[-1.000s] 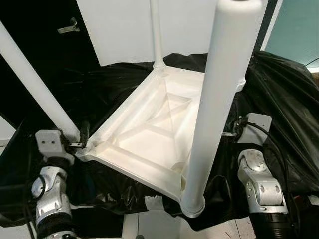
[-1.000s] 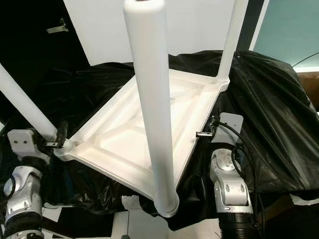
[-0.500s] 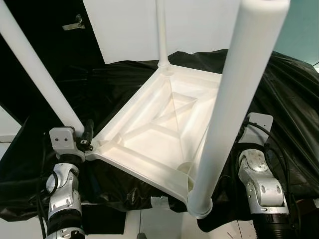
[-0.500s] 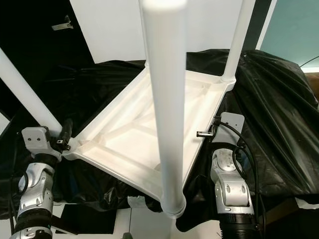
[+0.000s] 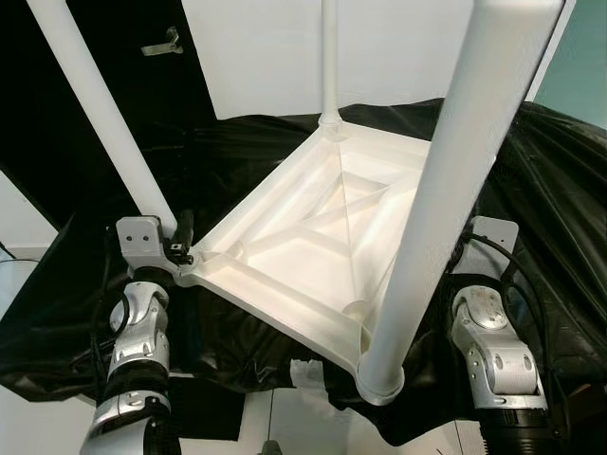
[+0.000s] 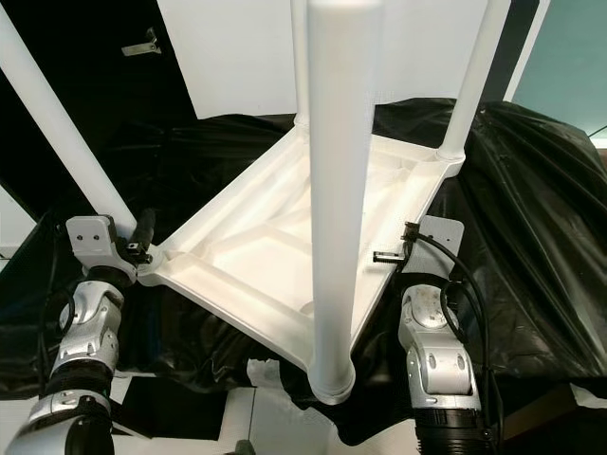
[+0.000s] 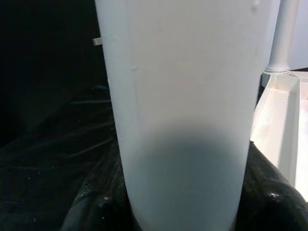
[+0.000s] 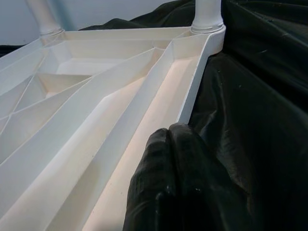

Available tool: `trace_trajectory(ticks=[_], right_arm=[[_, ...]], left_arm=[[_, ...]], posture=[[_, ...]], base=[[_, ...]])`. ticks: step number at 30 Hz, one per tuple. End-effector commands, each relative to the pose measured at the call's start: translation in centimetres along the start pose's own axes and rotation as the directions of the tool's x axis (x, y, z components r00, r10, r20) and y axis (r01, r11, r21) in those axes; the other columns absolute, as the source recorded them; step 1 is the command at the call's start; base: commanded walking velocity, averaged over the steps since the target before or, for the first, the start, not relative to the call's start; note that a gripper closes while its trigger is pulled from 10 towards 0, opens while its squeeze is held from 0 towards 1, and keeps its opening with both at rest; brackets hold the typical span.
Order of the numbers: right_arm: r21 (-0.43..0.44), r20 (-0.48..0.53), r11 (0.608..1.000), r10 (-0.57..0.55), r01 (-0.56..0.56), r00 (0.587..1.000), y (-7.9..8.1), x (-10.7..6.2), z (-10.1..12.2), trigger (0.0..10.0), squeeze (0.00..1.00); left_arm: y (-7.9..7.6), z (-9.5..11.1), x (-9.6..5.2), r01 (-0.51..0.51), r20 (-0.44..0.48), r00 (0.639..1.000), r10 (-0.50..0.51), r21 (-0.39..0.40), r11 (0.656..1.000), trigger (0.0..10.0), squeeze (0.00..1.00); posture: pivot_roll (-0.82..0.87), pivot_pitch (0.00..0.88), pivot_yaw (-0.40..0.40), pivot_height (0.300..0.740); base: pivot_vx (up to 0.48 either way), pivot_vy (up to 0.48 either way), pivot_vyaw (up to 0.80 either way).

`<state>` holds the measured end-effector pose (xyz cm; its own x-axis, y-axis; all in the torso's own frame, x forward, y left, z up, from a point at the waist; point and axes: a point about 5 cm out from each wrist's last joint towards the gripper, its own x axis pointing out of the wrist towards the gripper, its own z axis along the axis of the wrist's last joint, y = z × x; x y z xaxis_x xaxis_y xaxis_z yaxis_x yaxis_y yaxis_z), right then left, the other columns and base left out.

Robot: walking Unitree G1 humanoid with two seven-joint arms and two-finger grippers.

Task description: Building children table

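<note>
overhead, a white plastic children's table point(image 5: 313, 246) is seen turned upside down, its ribbed underside facing up, resting tilted on a surface draped in black plastic sheeting point(image 5: 560, 218). four white round legs are seen standing up from its corners: the nearest leg point(image 5: 446, 190) rises from the near corner socket toward the camera, the left leg point(image 5: 104, 114) slants up from the left corner, the far leg point(image 5: 329, 57) stands at the back corner, and the right leg point(image 6: 479, 76) stands at the right corner. the left gripper point(image 5: 180, 245) is placed at the left corner, just at the base of the left leg; in the left wrist view the left leg point(image 7: 183, 110) is seen very close, with black fingers point(image 7: 96, 207) dimly made out on either side of its base, so the claw appears to be closed around that leg, though the contact itself is shadowed. the right gripper point(image 8: 175, 159) is held at the right edge of the table, between the near and right corners; in the right wrist view its two black fingers point(image 8: 159, 168) are seen pressed together, with nothing between them, tips lying just at the table's rim point(image 8: 190, 96) beside the sheeting. a white wall panel point(image 5: 266, 47) is seen behind the table, with a dark panel point(image 5: 57, 190) to its left carrying a small metal handle point(image 5: 166, 43). pale floor point(image 5: 285, 427) is visible below the near edge of the sheeting.
</note>
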<state>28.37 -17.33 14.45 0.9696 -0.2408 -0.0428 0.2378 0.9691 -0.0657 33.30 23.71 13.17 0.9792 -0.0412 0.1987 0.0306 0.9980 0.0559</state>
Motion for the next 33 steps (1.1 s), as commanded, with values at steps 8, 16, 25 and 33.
trace_trajectory(ticks=[8, 16, 25, 33], right_arm=[[0.0, -0.008, 1.0, -0.009, 0.009, 1.0, -0.1, -0.2, -0.1, 10.0, 0.0], [-0.001, -0.008, 1.0, -0.008, 0.008, 1.0, -0.1, -0.2, -0.1, 10.0, 0.0], [-0.004, -0.012, 1.0, -0.019, 0.019, 1.0, -0.4, -0.6, -0.2, 10.0, 0.0], [-0.008, -0.01, 1.0, -0.029, 0.029, 1.0, -0.7, -0.8, -0.1, 10.0, 0.0]], left_arm=[[-1.4, 3.4, 2.9, 0.144, 0.147, 0.979, -0.145, 0.017, 0.989, 0.0, 0.0], [-2.1, 4.6, 4.8, 0.205, 0.141, 0.969, -0.204, 0.008, 0.979, 0.0, 0.0], [-2.7, 5.5, 6.6, 0.207, 0.1, 0.973, -0.209, 0.034, 0.978, 0.0, 0.0], [-3.7, 5.0, 7.1, 0.215, 0.031, 0.976, -0.217, 0.063, 0.975, 0.0, 0.0]], posture=[[0.03, 0.0, 0.072, 0.74], [0.02, 0.0, 0.078, 0.74], [0.0, 0.0, 0.083, 0.74], [-0.02, 0.0, 0.081, 0.74]], base=[[0.0, 0.0, 0.0], [0.0, 0.0, 0.0], [0.0, 0.0, 0.0], [0.0, 0.0, 0.0]])
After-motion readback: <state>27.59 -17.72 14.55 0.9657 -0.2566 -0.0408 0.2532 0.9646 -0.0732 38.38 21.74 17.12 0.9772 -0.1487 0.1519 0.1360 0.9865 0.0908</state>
